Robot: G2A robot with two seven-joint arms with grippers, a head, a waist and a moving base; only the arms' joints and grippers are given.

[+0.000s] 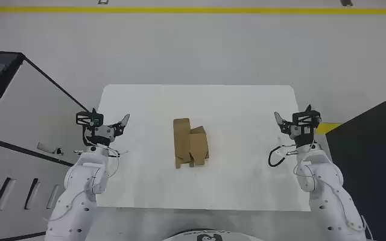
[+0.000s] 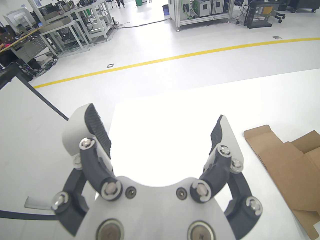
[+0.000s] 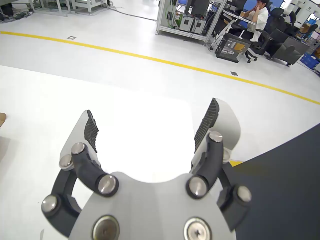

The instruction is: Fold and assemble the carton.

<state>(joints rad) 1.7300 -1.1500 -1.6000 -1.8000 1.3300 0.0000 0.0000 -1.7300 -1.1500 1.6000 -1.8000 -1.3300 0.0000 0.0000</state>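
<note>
A brown cardboard carton [image 1: 190,143] lies partly folded near the middle of the white table [image 1: 241,181], with a tall panel on one side and loose flaps beside it. The left wrist view catches its flat panels [image 2: 285,158] off to one side. My left gripper [image 1: 108,122] hovers over the table's left edge, open, nothing between its fingers [image 2: 97,128]. My right gripper [image 1: 297,118] hangs open over the right edge, well apart from the carton; its black ribbed pads [image 3: 206,123] are spread wide in its own view. A sliver of cardboard [image 3: 2,118] shows at that view's border.
White floor surrounds the table, with a yellow line [image 1: 193,10] beyond its far side. A dark panel [image 1: 362,144] stands by the right edge, and a black-framed board [image 1: 24,102] by the left. Bare tabletop lies on both sides of the carton.
</note>
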